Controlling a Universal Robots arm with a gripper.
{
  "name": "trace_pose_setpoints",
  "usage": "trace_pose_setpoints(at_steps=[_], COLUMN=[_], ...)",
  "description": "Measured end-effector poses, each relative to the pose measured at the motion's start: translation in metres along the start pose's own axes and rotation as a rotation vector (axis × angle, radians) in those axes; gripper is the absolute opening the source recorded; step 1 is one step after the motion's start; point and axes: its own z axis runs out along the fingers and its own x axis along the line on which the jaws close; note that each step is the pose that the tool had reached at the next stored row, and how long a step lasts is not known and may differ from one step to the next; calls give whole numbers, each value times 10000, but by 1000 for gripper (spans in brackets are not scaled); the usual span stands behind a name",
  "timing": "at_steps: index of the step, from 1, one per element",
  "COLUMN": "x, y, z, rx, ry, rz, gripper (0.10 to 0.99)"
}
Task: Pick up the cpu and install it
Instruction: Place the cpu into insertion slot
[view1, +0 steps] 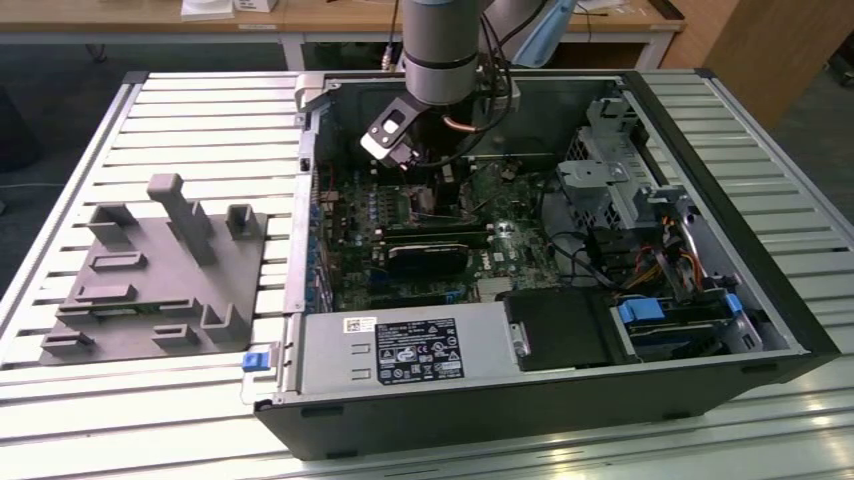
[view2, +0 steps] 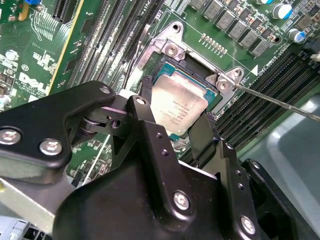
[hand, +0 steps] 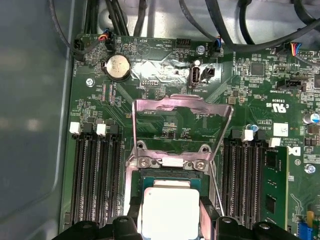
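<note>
Silver-topped single cpu (view2: 180, 107) clamped between two black fingers (view2: 204, 137) of one end effector (view2: 176, 103), over one socket (view2: 194, 65).

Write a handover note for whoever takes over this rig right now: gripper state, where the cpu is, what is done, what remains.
Gripper: fingers closed against two opposite edges of the cpu.
Cpu: at the open socket on the motherboard, inside the computer case. Whether it is fully seated cannot be told.
Done: cpu picked up and brought to the socket.
Left: cpu not yet released; the metal load plate stands open.
</note>
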Motion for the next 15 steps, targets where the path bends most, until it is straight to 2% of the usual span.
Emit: trace_pose_setpoints(at_steps=[15], x=[16], y=[6], z=[63], rx=[40], ry=[-3], rz=[0], gripper=[541])
